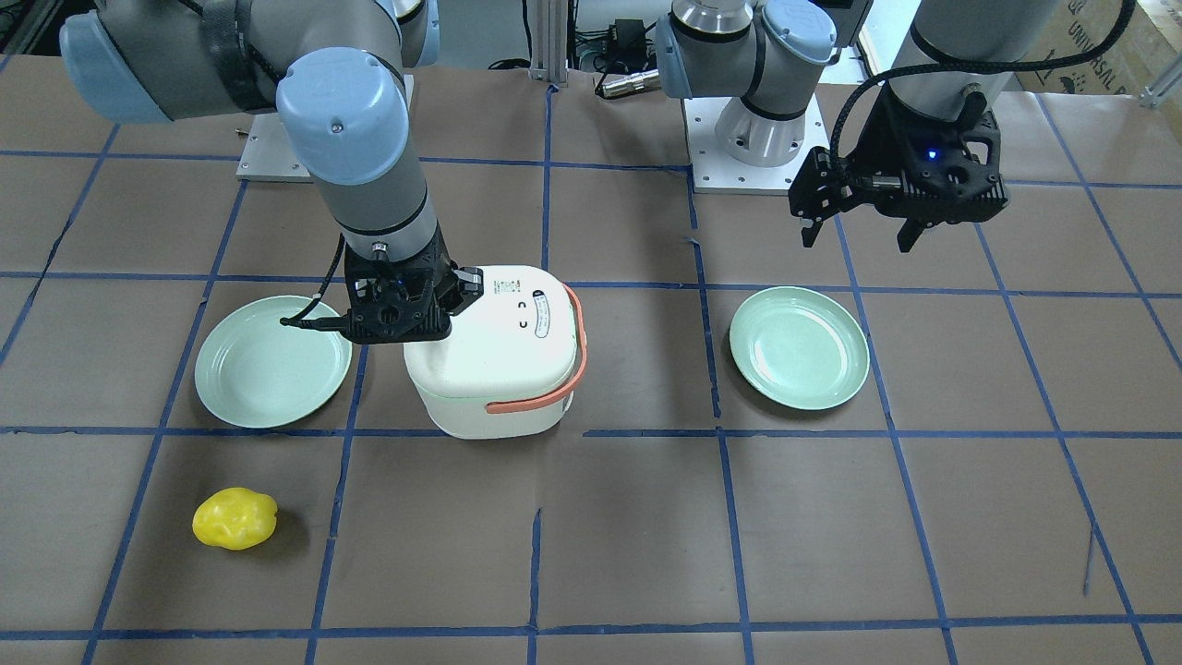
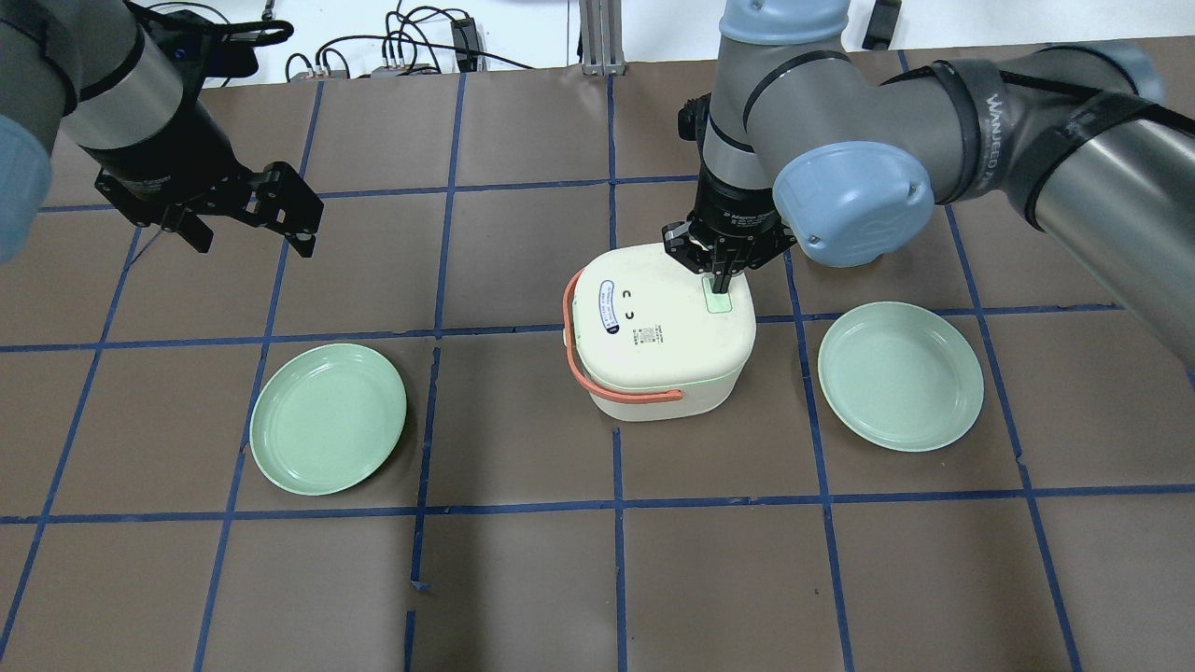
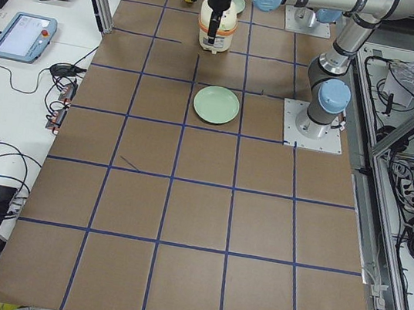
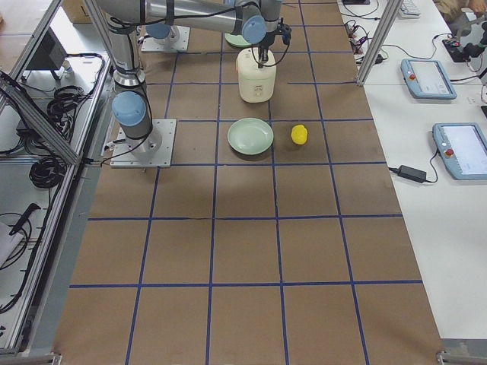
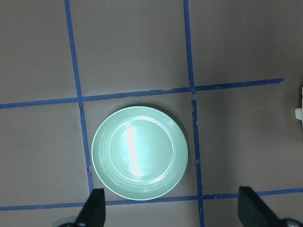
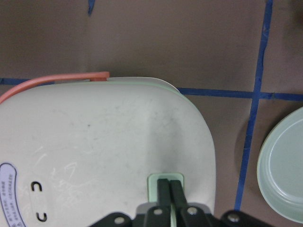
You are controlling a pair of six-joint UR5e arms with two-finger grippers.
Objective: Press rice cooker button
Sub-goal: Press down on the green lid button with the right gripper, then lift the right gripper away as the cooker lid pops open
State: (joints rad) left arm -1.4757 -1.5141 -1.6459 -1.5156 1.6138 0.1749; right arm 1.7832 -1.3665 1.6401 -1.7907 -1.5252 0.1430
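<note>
Right jaws: pressed together, holding nothing, tips on the green button [image 2: 717, 304] atop the white rice cooker [image 2: 653, 350]. Left jaws: spread wide, empty, raised over the desk [image 2: 523, 579].

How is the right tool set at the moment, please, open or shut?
Shut. The right tool's fingers sit together, tips at the rice cooker's green button.

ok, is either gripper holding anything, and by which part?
Nothing held. The right gripper is shut, its tips on the green button of the rice cooker, not gripping it. The left gripper is open and empty.
</note>
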